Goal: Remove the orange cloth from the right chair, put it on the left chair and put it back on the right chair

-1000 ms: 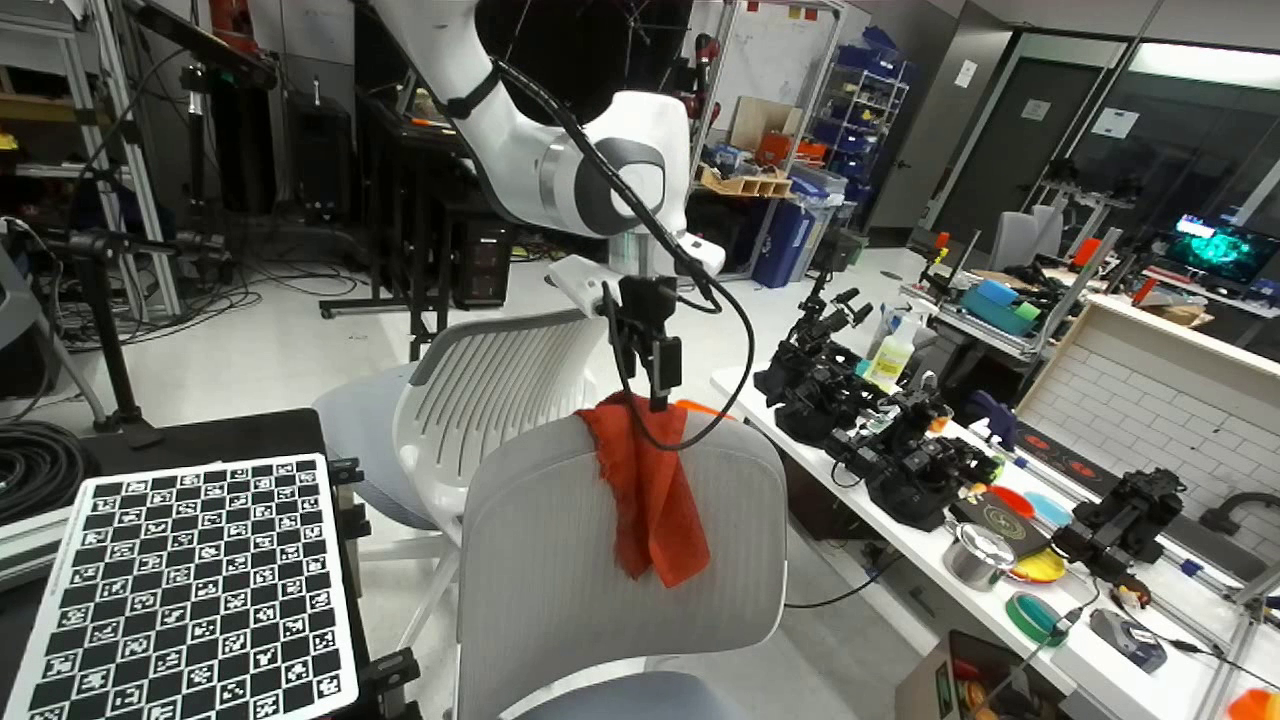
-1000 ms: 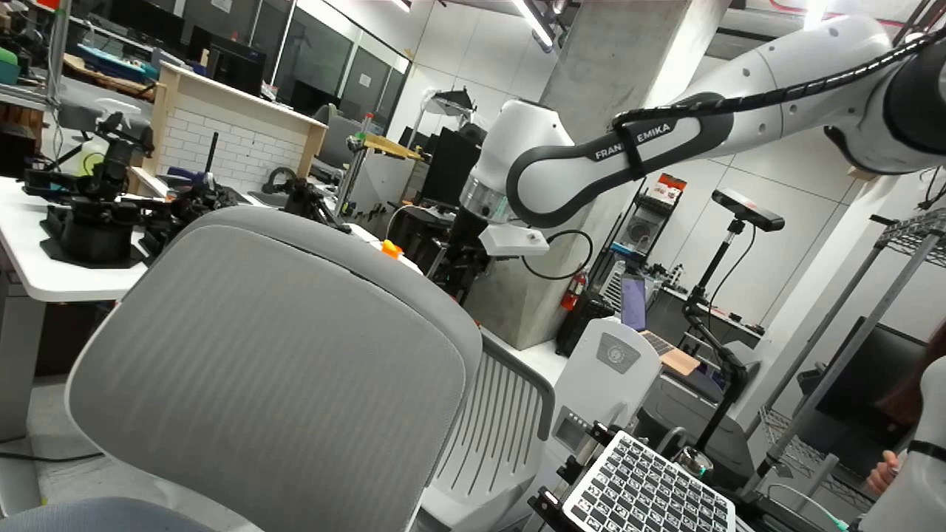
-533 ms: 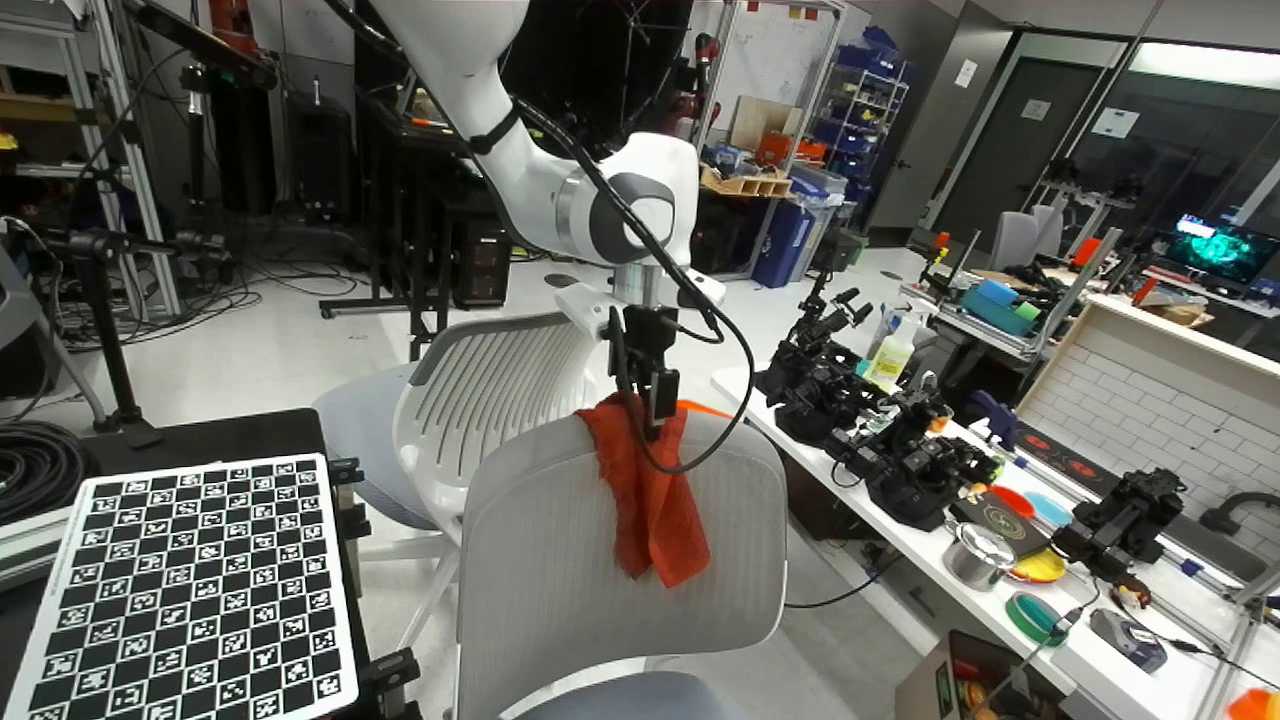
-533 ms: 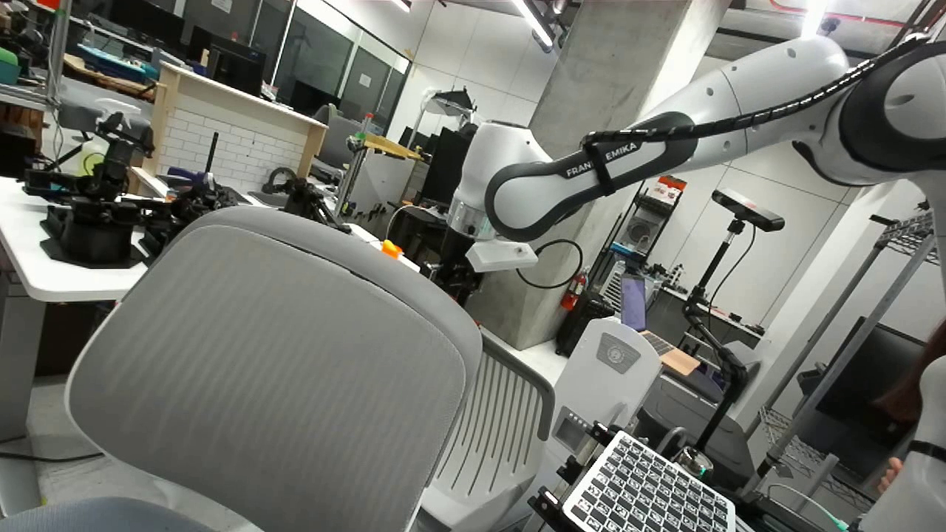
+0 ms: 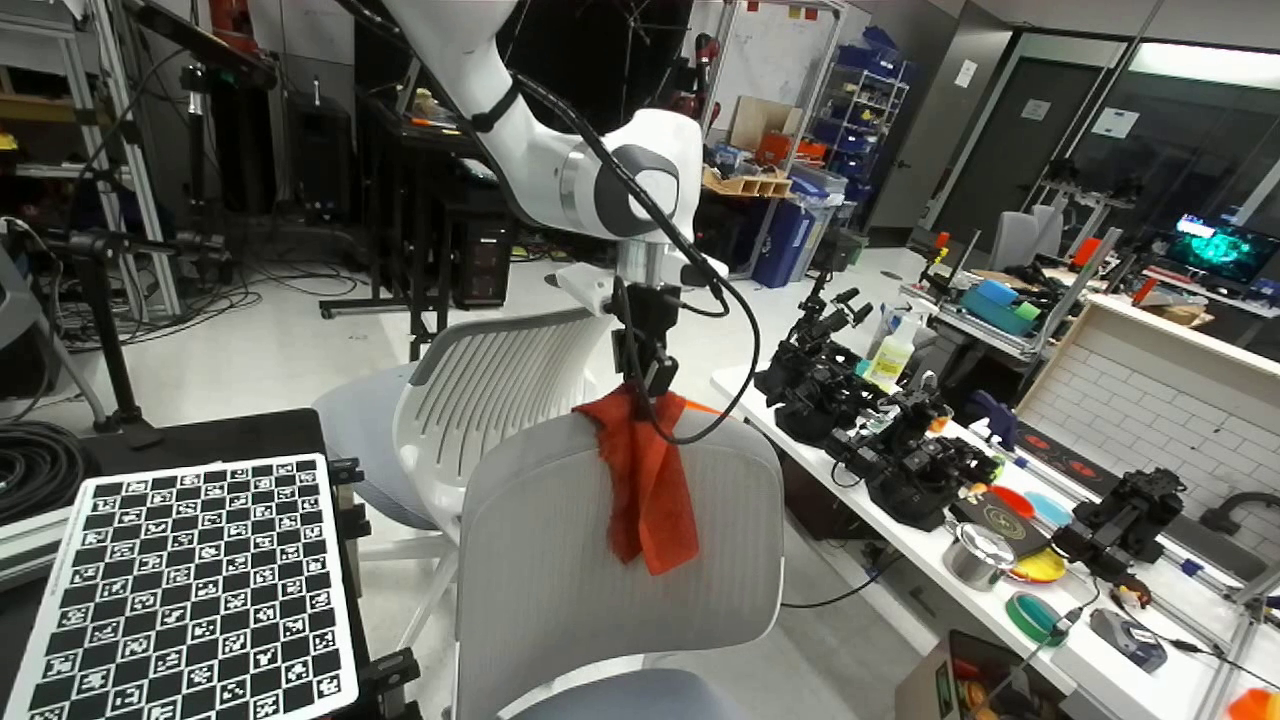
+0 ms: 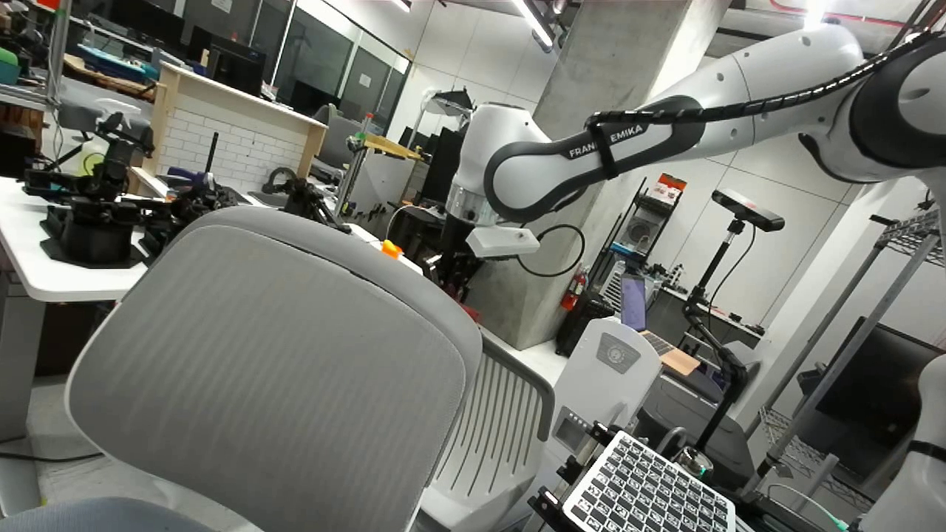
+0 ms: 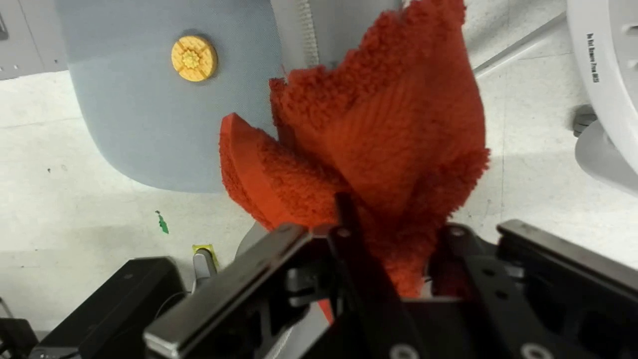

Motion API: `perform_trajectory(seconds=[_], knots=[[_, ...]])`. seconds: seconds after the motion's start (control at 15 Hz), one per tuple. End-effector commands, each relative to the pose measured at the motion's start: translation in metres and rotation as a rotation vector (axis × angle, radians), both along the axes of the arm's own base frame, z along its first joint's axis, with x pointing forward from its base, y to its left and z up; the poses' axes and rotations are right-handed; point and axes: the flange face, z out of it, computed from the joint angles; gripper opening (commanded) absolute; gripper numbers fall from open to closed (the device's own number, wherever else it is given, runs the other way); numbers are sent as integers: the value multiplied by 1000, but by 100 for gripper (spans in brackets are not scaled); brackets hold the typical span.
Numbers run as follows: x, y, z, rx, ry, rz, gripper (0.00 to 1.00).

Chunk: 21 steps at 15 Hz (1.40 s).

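Observation:
The orange cloth (image 5: 652,500) is draped over the top edge of the right chair (image 5: 540,570), whose smooth grey back faces the camera. My gripper (image 5: 650,396) is over that edge, shut on the cloth's upper part, which bunches up between the fingers. In the wrist view, the orange cloth (image 7: 398,134) fills the middle and narrows down into my gripper (image 7: 391,224). Behind stands the left chair (image 5: 490,390) with its ribbed white back. Only a red sliver of the cloth (image 6: 471,313) shows beyond the right chair (image 6: 273,362) in an exterior view.
A checkered board (image 5: 200,590) lies left of the chairs. Along the right side runs a white bench (image 5: 900,550) with several black arms (image 5: 900,440) and clutter. A yellow round item (image 7: 194,58) rests on a blue-grey seat (image 7: 149,134). A black cable loops beside the gripper.
The gripper came down onto the cloth, closed on it and has risen slightly. The cloth's top is pinched upward, and its hanging end is a little higher and narrower.

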Motion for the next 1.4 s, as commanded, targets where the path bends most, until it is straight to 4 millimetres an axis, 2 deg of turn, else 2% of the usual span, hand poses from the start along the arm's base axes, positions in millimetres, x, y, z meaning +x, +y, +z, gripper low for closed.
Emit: perform_trajectory(seconds=[0.0,0.13,0.2,0.4,0.73,0.93,1.0,1.13,1.33], knots=[[-8,16,53,4,-19,35,0],[-16,23,84,2,-43,59,0],[-21,27,101,2,-58,75,3],[-40,36,161,10,-105,132,3],[-68,60,283,40,-215,211,3],[-77,73,344,61,-284,241,3],[-78,76,359,68,-299,243,3],[-76,78,369,73,-313,244,3],[-73,79,352,74,-294,240,3]])
